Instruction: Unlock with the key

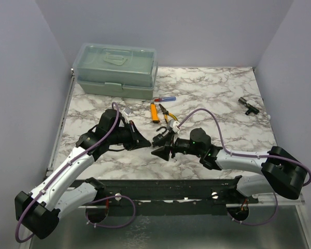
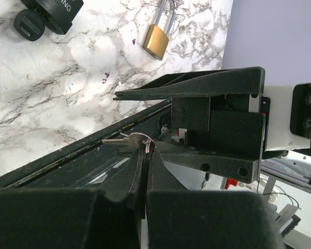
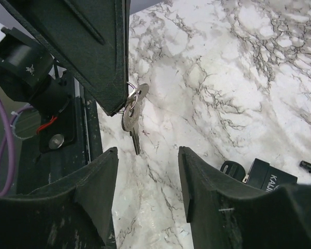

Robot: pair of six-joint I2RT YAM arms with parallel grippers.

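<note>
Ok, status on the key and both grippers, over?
Left gripper shut on key. Right gripper open just short of it, not touching. Padlock lies apart on the table, untouched. No obstruction seen near the key.

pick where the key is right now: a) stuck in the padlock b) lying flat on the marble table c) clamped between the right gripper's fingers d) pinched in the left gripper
D: the key hangs from the tips of the shut left gripper, while the right gripper stands open below it with nothing between its fingers, and the padlock lies apart on the table.
</note>
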